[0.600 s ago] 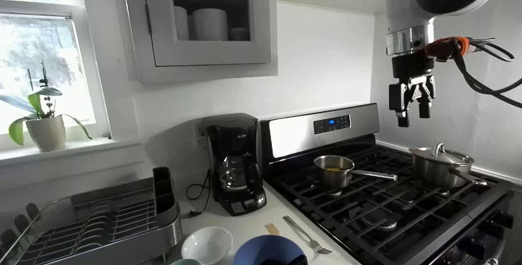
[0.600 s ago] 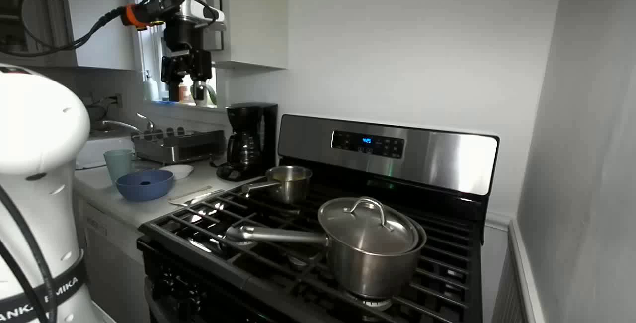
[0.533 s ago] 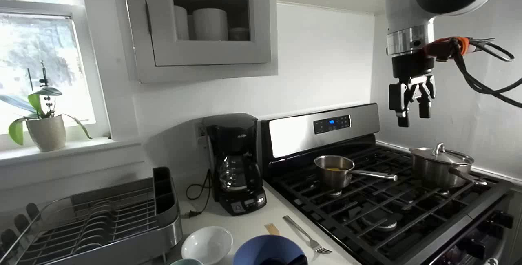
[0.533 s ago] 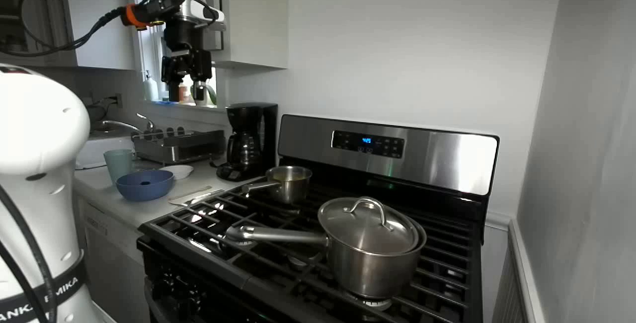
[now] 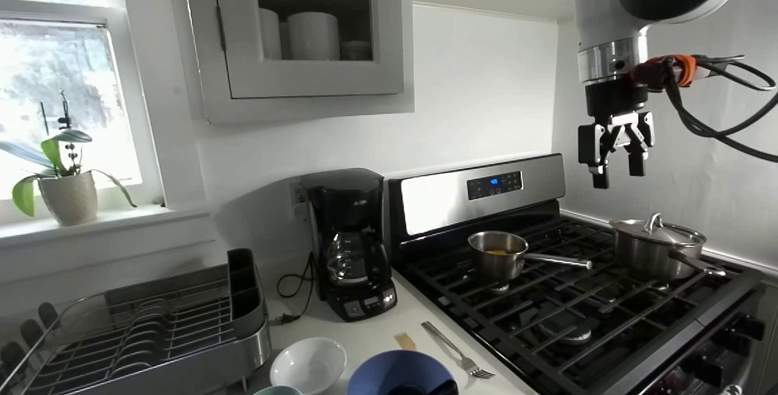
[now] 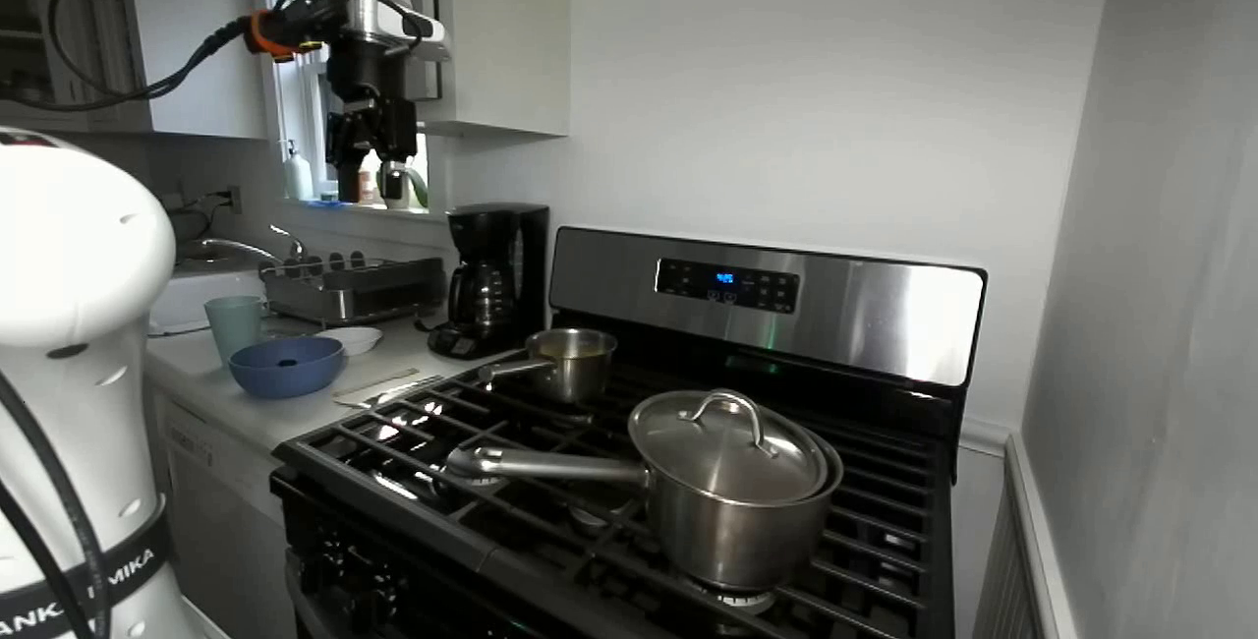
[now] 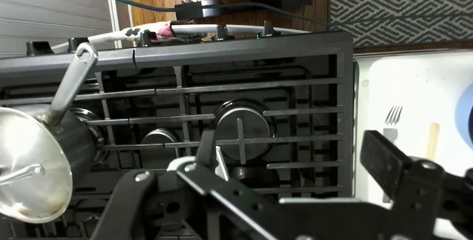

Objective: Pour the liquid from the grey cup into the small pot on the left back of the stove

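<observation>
Your grey cup (image 6: 234, 327), looking greenish in this light, stands upright on the counter (image 5: 371, 337); what it holds is hidden from you. In an exterior view the blue bowl (image 6: 285, 378) is right by it and covers part of its side, and you cannot tell whether the two touch. Near that bowl sits the white bowl (image 5: 309, 364), and between the bowls and the stove (image 5: 437, 206) you have a fork (image 5: 451, 347) and a wooden utensil (image 5: 406, 341) lying flat. Your small pot (image 5: 497, 267) stands upright at the back of the stove, on the side by the coffee maker (image 5: 349, 225), with something yellow inside. Well apart from it, across the grates (image 7: 303, 139), is the lidded steel pot (image 6: 737, 541). Your tool (image 5: 619, 176) hangs above the stove with its fingers (image 7: 382, 162) spread apart; in the wrist view one shows against the grates and the other against the counter. Farther along the counter, past the coffee maker, you can see the dish rack (image 5: 176, 367), and a potted plant (image 5: 70, 197) on the window sill (image 5: 134, 219).
</observation>
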You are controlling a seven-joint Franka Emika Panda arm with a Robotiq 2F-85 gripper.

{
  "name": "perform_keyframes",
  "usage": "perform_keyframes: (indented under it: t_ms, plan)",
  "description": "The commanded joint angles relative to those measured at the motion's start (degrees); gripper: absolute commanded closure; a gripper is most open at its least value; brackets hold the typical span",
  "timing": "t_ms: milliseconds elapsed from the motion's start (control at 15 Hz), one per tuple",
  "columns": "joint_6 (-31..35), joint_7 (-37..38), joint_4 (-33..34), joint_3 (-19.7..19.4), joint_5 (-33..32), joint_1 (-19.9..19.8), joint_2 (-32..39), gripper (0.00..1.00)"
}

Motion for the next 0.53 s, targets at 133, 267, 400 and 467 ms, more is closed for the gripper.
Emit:
perform_keyframes:
  t_ms: [133, 267, 400, 467]
  plan:
    - [-0.4, 11.3, 8.5, 8.2, 5.0, 2.3, 10.7, 0.0]
    - [-0.5, 15.2, 12.3, 11.6, 7.1, 3.8, 16.2, 0.0]
    - [1.0, 20.8, 16.8, 14.7, 8.3, 5.0, 22.8, 0.0]
    - [2.3, 23.7, 19.1, 15.7, 8.3, 5.6, 26.1, 0.0]
